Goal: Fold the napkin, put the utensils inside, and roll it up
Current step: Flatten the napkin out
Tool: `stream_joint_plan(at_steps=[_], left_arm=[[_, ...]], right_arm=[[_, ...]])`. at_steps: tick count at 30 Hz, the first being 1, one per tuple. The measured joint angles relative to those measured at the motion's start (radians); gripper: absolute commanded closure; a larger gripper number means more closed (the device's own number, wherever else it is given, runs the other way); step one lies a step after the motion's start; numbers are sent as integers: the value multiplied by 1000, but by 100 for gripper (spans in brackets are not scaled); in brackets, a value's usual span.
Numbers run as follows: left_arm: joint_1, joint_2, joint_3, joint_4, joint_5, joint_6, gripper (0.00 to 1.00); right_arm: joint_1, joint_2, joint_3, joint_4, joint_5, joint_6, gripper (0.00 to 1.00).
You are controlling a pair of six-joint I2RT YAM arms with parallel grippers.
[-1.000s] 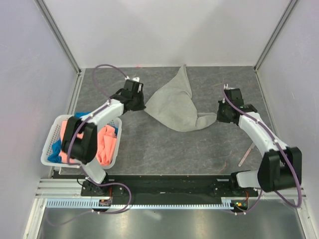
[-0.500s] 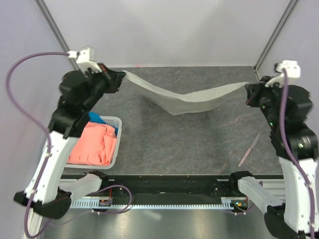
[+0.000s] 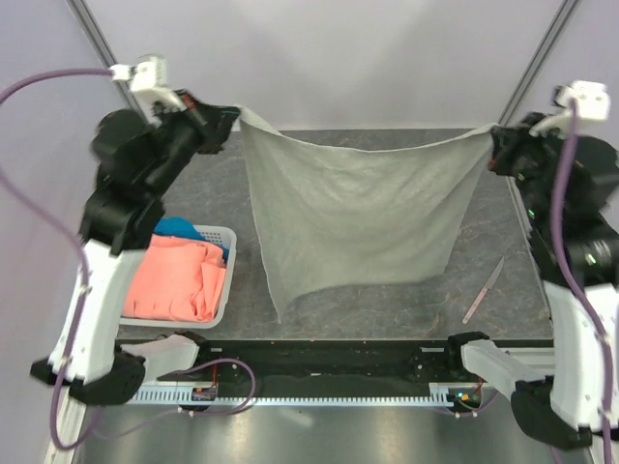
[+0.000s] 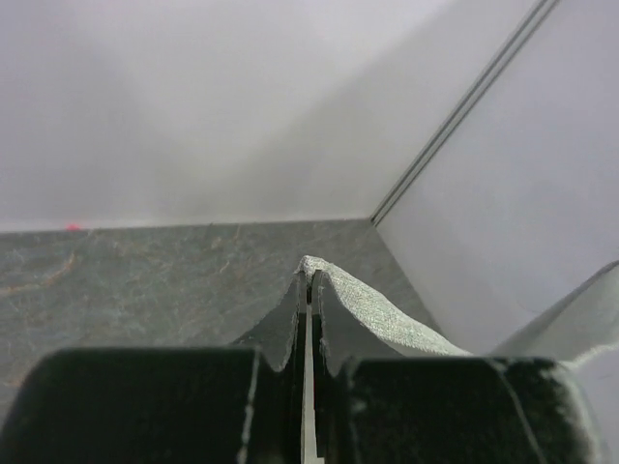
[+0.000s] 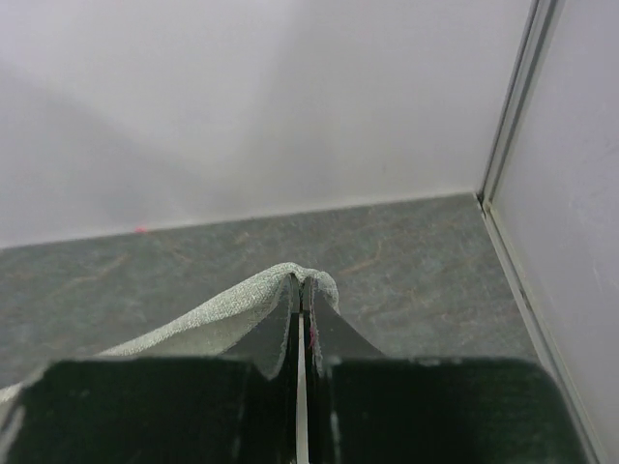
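Note:
The light grey napkin (image 3: 356,213) hangs spread out in the air between both arms, its lower edge near the table's front. My left gripper (image 3: 232,118) is shut on its upper left corner (image 4: 311,265). My right gripper (image 3: 491,147) is shut on the upper right corner (image 5: 302,275). Both arms are raised high above the table. A slim pinkish-brown utensil (image 3: 484,290) lies on the table at the right, below the right arm and apart from the cloth.
A white basket (image 3: 224,280) at the left front holds a coral-orange cloth (image 3: 179,278) and a blue cloth (image 3: 179,228). White walls with metal posts close the back and sides. The dark grey tabletop (image 3: 338,302) shows below the hanging cloth.
Both arms rose from the table and pulled apart, each keeping its corner. The bunched napkin went from lying on the table to hanging stretched as a flat sheet.

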Motion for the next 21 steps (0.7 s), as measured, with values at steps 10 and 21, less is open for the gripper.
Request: stream_joint_plan(at_steps=[10, 21], left_arm=[[26, 401, 27, -21, -4, 48, 98], [33, 150, -48, 36, -6, 61, 98]], right_arm=[[0, 331, -76, 84, 89, -47, 100], [0, 139, -88, 150, 102, -93, 100]])
